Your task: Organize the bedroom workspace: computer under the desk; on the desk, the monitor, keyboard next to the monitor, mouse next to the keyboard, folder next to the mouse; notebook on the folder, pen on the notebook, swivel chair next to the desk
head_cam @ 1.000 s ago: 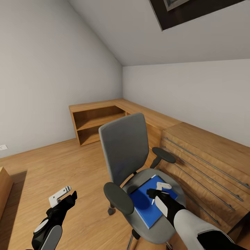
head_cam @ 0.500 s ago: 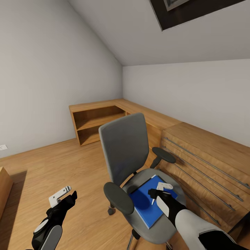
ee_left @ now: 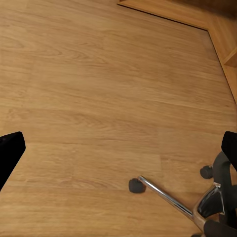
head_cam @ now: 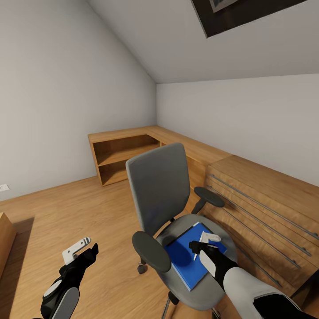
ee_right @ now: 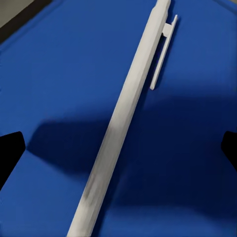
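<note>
The grey swivel chair (head_cam: 157,186) stands in the middle of the head view, its seat holding a flat blue folder or notebook (head_cam: 184,261); I cannot tell which. A white pen (head_cam: 195,254) lies on the blue cover. My right gripper (head_cam: 201,243) hovers open just above the pen. In the right wrist view the pen (ee_right: 123,113) runs diagonally across the blue cover (ee_right: 59,74), between the spread fingers. My left gripper (head_cam: 84,250) hangs open over bare floor left of the chair, and its wrist view shows the chair's chrome base (ee_left: 168,197) and a caster (ee_left: 136,185).
A long wooden desk with open shelves (head_cam: 133,135) runs along the far walls into the corner. A wooden drawer unit (head_cam: 266,199) stands close to the chair's right side. Open wood floor (head_cam: 66,212) lies to the left, with a wooden furniture edge (head_cam: 4,239) at the far left.
My right gripper has sunk slightly toward the pen on the blue cover. The left arm and the chair have stayed still.
</note>
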Motion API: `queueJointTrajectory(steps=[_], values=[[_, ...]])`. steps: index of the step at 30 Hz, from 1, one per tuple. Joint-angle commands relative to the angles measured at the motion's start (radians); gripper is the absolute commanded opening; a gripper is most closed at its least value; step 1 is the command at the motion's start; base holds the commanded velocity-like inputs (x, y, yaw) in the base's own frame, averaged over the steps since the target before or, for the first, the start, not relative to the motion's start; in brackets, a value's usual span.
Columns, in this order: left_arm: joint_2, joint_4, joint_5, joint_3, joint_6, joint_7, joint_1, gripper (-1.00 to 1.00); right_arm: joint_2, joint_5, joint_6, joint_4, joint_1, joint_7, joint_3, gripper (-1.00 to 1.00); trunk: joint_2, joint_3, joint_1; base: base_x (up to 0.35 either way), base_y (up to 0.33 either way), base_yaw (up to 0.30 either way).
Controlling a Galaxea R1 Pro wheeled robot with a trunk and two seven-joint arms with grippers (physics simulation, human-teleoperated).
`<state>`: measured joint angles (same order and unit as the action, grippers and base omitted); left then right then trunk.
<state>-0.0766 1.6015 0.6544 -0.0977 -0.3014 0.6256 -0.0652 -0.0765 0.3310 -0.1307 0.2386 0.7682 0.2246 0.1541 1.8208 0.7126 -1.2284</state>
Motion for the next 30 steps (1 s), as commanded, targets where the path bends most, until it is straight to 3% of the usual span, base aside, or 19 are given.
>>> queueJointTrajectory(steps=[1, 5, 6, 30], values=[[-0.001, 0.001, 0.006, -0.002, -0.002, 0.008, -0.001, 1.00, 0.000, 0.008, -0.006, 0.002, 0.000, 0.007, 0.009, 1.00, 0.000, 0.001, 0.000, 0.000, 0.000, 0.000], [-0.001, 0.001, 0.005, -0.002, -0.002, 0.008, -0.001, 1.00, 0.000, 0.008, -0.006, 0.003, 0.000, 0.008, 0.009, 1.00, 0.000, 0.001, 0.000, 0.000, 0.000, 0.000], [-0.001, 0.001, 0.005, -0.002, -0.002, 0.008, -0.001, 1.00, 0.001, 0.008, -0.006, 0.003, 0.000, 0.009, 0.009, -1.00, 0.000, 0.001, 0.000, 0.000, 0.000, 0.000], [-0.002, 0.001, 0.005, -0.002, -0.002, 0.008, 0.001, 1.00, 0.000, 0.007, -0.005, 0.007, 0.000, 0.010, 0.009, -1.00, -0.007, -0.002, 0.004, 0.000, 0.000, 0.000]])
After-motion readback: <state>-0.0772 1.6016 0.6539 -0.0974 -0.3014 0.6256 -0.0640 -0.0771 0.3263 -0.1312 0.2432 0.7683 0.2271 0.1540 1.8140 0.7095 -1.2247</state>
